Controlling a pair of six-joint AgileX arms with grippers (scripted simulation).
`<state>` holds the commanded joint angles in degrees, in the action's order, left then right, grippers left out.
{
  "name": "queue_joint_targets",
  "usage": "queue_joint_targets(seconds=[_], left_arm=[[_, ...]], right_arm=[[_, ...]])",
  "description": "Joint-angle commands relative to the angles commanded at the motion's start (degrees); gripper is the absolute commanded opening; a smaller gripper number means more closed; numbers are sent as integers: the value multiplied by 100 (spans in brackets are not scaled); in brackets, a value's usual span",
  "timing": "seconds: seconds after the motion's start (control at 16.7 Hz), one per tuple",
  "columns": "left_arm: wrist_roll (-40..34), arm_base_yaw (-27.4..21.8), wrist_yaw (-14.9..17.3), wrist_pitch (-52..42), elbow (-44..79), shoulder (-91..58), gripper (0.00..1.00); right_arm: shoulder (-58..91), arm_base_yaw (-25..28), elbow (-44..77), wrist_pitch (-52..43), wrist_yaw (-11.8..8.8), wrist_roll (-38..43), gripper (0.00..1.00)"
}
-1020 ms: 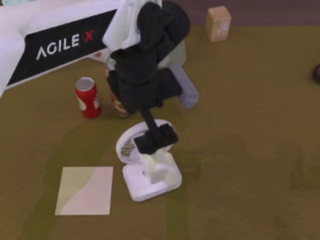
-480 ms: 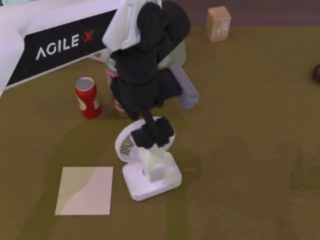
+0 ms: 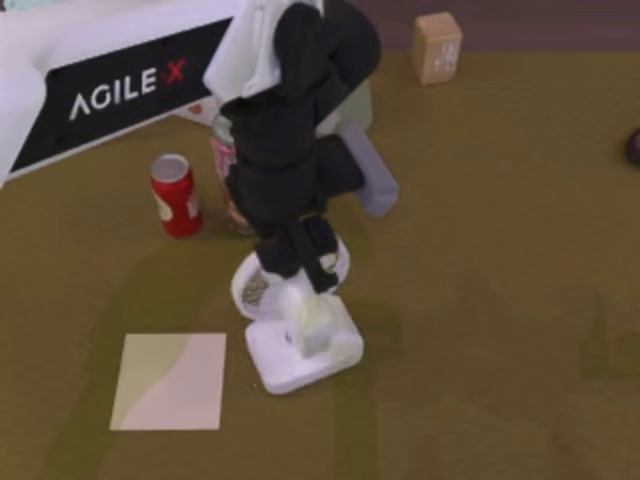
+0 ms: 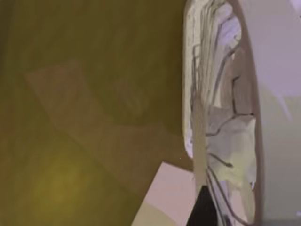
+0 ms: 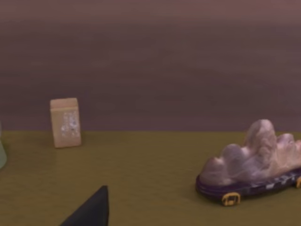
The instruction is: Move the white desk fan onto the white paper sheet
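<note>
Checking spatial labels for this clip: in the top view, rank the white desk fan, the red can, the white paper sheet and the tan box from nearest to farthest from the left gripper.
1. White desk fan: directly under the left gripper, centre of the table.
2. Red can: to the left, toward the far edge.
3. White paper sheet: near-left; close to the can's distance, so their order is uncertain.
4. Tan box: far edge, right of the arm.

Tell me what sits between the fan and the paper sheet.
Nothing visible. In the top view only bare table separates the white desk fan from the white paper sheet to its left. The red can stands farther back, off that path. The left tool is at the fan's head.
</note>
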<state>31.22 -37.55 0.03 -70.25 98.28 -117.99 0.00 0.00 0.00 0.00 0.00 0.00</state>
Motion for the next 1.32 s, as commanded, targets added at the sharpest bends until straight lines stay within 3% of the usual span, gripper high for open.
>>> queue_joint_targets(seconds=[0.48, 0.9, 1.32], left_arm=[[11, 2, -4, -20, 21, 40, 0], [1, 100, -4, -1097, 1100, 33, 0], [-165, 71, -37, -1168, 1073, 55, 0]], right_arm=[[0, 0, 0, 0, 0, 0, 100], [0, 0, 0, 0, 0, 0, 100], [0, 0, 0, 0, 0, 0, 100]])
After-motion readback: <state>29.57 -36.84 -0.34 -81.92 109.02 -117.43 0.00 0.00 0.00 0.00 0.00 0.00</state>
